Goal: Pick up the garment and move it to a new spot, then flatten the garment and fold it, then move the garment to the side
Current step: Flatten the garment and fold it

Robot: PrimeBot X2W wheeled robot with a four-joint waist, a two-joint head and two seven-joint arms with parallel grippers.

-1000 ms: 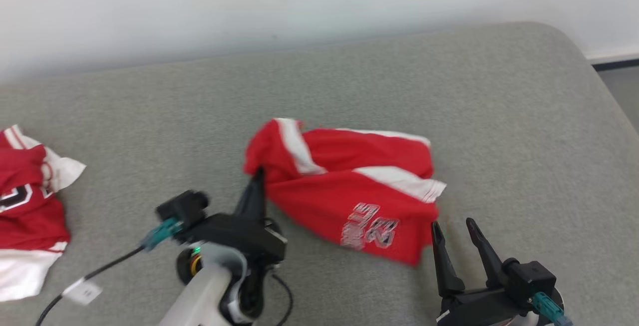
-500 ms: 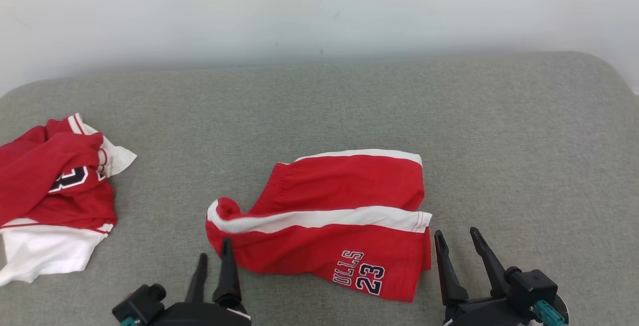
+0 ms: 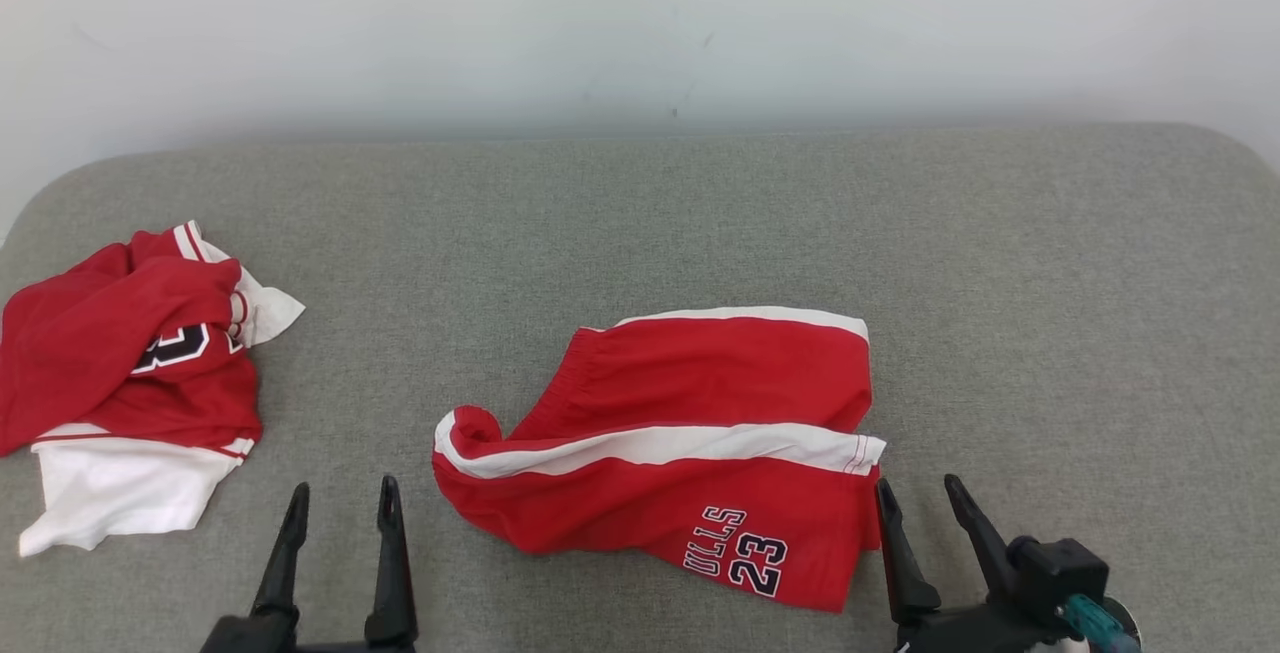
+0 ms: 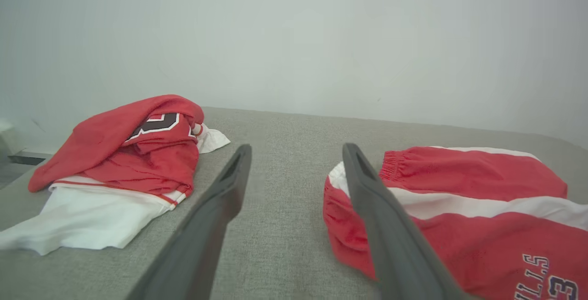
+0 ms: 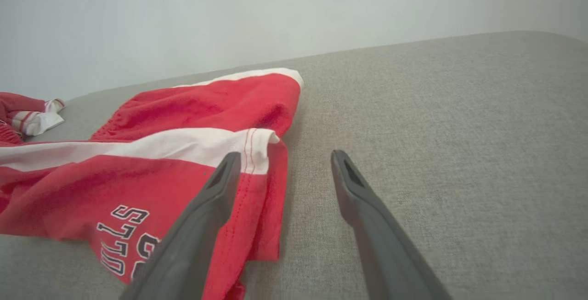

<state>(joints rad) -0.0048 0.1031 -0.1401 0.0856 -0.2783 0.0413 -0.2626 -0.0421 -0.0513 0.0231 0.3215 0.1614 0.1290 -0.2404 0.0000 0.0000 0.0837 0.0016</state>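
Head view, bottom edge: left gripper (image 3: 343,485) and right gripper (image 3: 915,483) with bodies cut off. Lettering (image 3: 735,553) on red shorts (image 3: 700,383) incomplete, start lost at cloth's lower edge. Crumpled jersey (image 3: 120,353) at left: number (image 3: 180,348) half buried in folds, unreadable. Right wrist view: lettering partly behind near finger (image 5: 193,235), jersey clipped by left edge. Left wrist view: lettering cut by lower right corner.

head looks down; low wrist views share the shorts (image 3: 690,513).
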